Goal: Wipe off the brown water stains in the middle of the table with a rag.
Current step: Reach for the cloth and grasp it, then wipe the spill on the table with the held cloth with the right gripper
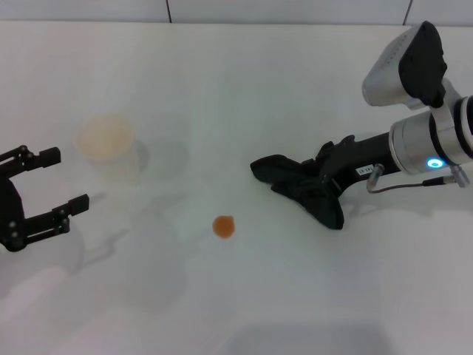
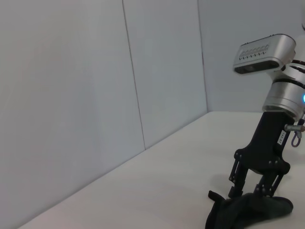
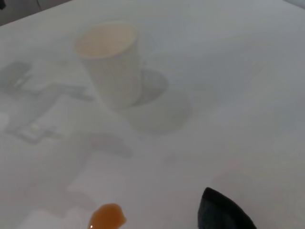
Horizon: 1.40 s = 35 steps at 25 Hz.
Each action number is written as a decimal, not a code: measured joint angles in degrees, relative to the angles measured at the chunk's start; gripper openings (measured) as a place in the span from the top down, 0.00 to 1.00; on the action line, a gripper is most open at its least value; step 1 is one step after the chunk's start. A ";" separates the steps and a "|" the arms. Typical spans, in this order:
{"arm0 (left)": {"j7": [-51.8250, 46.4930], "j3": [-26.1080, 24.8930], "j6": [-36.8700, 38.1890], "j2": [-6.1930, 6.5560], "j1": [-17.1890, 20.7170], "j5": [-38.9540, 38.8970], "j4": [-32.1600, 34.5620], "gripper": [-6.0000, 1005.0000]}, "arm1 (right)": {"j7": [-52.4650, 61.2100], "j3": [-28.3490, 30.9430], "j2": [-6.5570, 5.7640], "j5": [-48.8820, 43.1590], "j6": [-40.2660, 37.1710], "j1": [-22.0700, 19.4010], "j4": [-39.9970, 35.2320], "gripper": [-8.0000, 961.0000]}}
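Note:
The brown water stain [image 1: 223, 226] is a small round orange spot on the white table [image 1: 244, 96], near the middle front. It also shows in the right wrist view [image 3: 107, 217]. The black rag [image 1: 299, 188] lies lumpy on the table, to the right of the stain and apart from it. My right gripper [image 1: 319, 185] reaches in from the right and is closing on the rag. The left wrist view shows this gripper [image 2: 252, 195] pressing down into the rag [image 2: 250, 210]. A corner of the rag [image 3: 224, 214] shows in the right wrist view. My left gripper [image 1: 68, 179] is open and empty at the far left.
A pale paper cup [image 1: 109, 144] stands upright left of centre, between my left gripper and the stain. It also shows in the right wrist view [image 3: 112, 62]. A grey panelled wall [image 2: 95, 95] runs along the table's far edge.

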 joint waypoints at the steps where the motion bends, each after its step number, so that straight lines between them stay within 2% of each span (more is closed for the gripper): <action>1: 0.13 0.00 -0.02 0.00 -0.03 0.00 0.00 0.24 | 0.00 -0.15 0.00 -0.01 0.25 0.00 0.06 0.35; 3: 0.20 -0.03 -0.07 0.00 -0.07 0.00 -0.01 0.24 | 0.02 -0.45 0.00 -0.03 0.65 0.02 0.38 0.42; 8: 0.21 -0.12 -0.40 0.01 -0.17 0.00 -0.02 0.24 | 0.04 -0.90 -0.03 -0.05 0.72 0.09 0.59 0.53; 13: 0.38 0.03 -0.79 0.01 -0.19 0.00 -0.01 0.24 | 0.40 -1.03 -0.04 -0.58 0.76 0.28 0.60 0.58; 16: 0.70 0.02 -0.81 0.00 -0.17 0.00 -0.03 0.24 | 1.97 -1.09 0.00 -1.35 0.55 0.60 0.59 0.78; 28: 1.07 0.01 -0.88 -0.27 -0.14 -0.01 -0.04 0.24 | 5.59 -4.18 0.00 -1.28 -0.03 0.67 -0.99 0.89; 35: 1.96 0.00 -0.88 -0.43 -0.22 -0.02 0.09 0.24 | 9.59 -13.30 0.49 0.84 -0.07 1.03 -6.30 0.89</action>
